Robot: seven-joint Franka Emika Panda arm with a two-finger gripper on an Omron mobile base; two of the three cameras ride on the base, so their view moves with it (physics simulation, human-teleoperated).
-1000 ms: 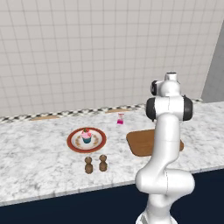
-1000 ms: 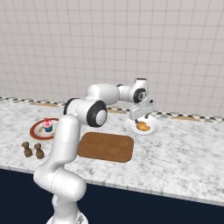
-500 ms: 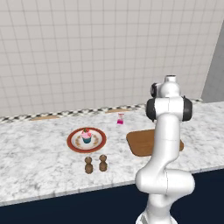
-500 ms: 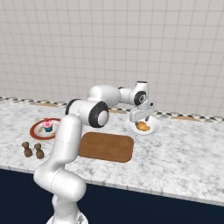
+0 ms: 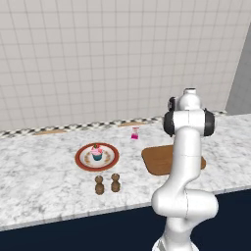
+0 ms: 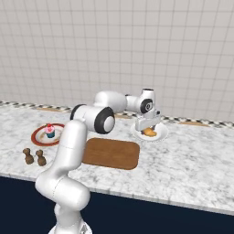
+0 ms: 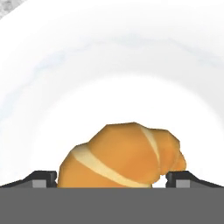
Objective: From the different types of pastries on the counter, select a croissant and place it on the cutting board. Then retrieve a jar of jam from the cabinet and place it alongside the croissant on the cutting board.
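Observation:
The golden-orange croissant (image 7: 122, 157) lies on a white plate (image 7: 109, 52) on the counter (image 6: 192, 160), right of the cutting board (image 6: 112, 153). My gripper (image 6: 147, 127) is down over the croissant (image 6: 150, 133) and stands open. One fingertip (image 7: 41, 177) is at the pastry's left end and the other at its right end, close to it. The brown cutting board (image 5: 157, 159) is bare. A pink-frosted cupcake (image 5: 97, 153) sits on a red-rimmed plate (image 5: 81, 159) at the left. The jar of jam and the cabinet are out of view.
Two brown shakers (image 5: 99, 185) (image 5: 115, 183) stand in front of the red-rimmed plate. A small pink bottle (image 5: 135, 133) is near the tiled back wall. The white plate (image 6: 161, 135) sits close to that wall.
The gripper has come down from above the white plate to the croissant, with its fingers now on either side of it. Nothing else has moved.

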